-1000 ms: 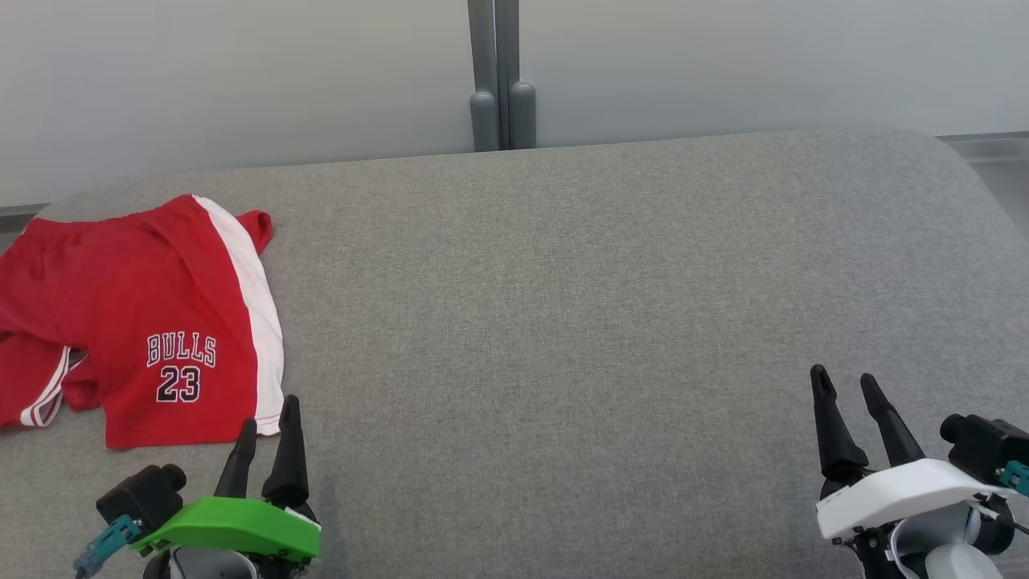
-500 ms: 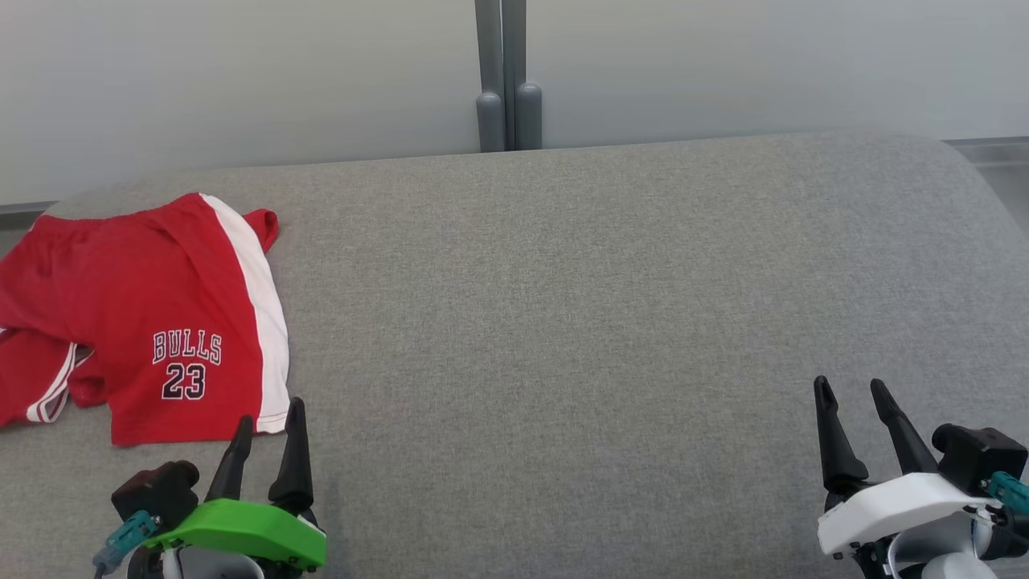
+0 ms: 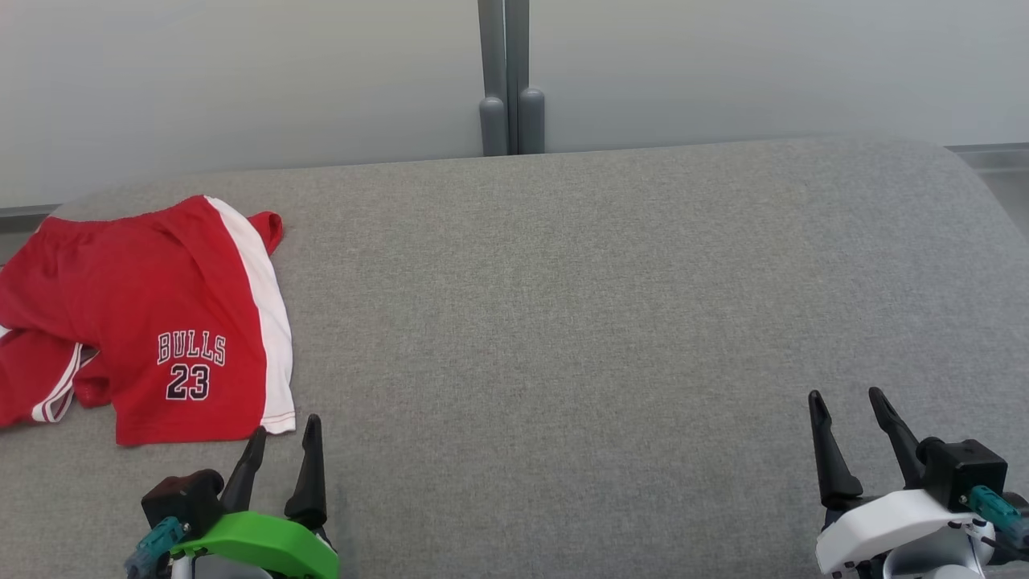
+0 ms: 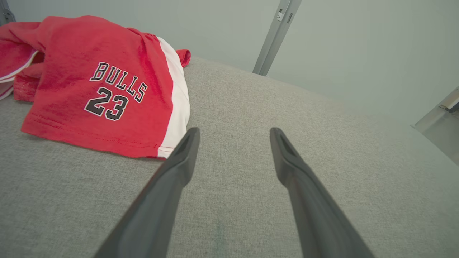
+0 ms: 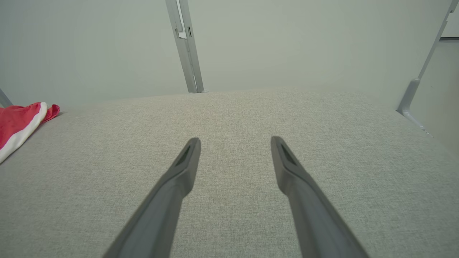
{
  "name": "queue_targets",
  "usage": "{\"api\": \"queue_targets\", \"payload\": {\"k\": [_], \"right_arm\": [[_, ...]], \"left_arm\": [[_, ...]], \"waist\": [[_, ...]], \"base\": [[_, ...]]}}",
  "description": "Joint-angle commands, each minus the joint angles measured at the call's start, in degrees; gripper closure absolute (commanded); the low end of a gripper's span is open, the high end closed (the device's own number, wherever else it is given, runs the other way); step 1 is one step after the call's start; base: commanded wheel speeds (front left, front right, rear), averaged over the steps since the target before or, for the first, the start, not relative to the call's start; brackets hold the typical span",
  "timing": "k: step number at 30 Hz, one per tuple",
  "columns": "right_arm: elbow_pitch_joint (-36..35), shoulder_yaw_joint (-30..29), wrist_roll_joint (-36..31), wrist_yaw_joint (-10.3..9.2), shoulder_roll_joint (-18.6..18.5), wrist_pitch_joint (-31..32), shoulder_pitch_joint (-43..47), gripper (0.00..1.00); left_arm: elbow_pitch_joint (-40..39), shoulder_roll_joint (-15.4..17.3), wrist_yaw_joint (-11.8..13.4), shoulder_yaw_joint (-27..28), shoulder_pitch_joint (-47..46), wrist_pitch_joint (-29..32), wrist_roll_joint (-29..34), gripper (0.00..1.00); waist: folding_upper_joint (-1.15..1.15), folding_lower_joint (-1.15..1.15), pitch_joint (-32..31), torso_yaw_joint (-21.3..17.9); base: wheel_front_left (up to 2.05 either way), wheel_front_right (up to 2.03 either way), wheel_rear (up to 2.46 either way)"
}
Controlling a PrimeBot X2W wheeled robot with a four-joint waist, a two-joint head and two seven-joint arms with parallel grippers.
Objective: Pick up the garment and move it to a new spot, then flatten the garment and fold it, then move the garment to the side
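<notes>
The red shorts [image 3: 161, 305] lie at the bench's [image 3: 563, 322] far left, waistband away and hem toward the robot. The hem's white corner sits just ahead and left of the left pincer [image 3: 285, 425], which is released and empty, so that arm is much the nearer. The right pincer [image 3: 845, 393], also released, stands well apart across the bench. Against a second ago the whole view has slid slightly right, a camera shift, and both pincers sit lower in it, the left tips now just short of the hem.
</notes>
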Motion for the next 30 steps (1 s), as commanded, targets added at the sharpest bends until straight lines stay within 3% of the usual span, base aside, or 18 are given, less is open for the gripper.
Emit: {"api": "queue_targets", "payload": {"k": [1, 19, 30], "right_arm": [[-0.4, -0.1, -1.3, 0.02, -0.3, -0.5, 0.3, 0.0], [-0.2, -0.9, -7.5, 0.01, 0.5, -2.6, 1.2, 0.0], [0.1, -1.7, -8.6, 0.01, 0.6, -3.8, 2.0, 0.0]], "left_arm": [[0.1, 0.9, -0.2, -0.1, 0.1, -0.4, 1.1, 0.0], [2.0, 0.8, -0.2, 1.8, 0.4, -2.5, 6.7, 0.0], [3.1, 1.3, -0.2, 0.6, 0.6, -3.7, 7.1, 0.0]], "waist": [[0.0, 0.0, -0.1, 0.1], [0.0, 0.0, -0.5, 0.3], [0.0, 0.0, -0.7, 0.7]], "base": [[0.0, 0.0, 0.0], [0.0, 0.0, 0.0], [0.0, 0.0, 0.0]]}}
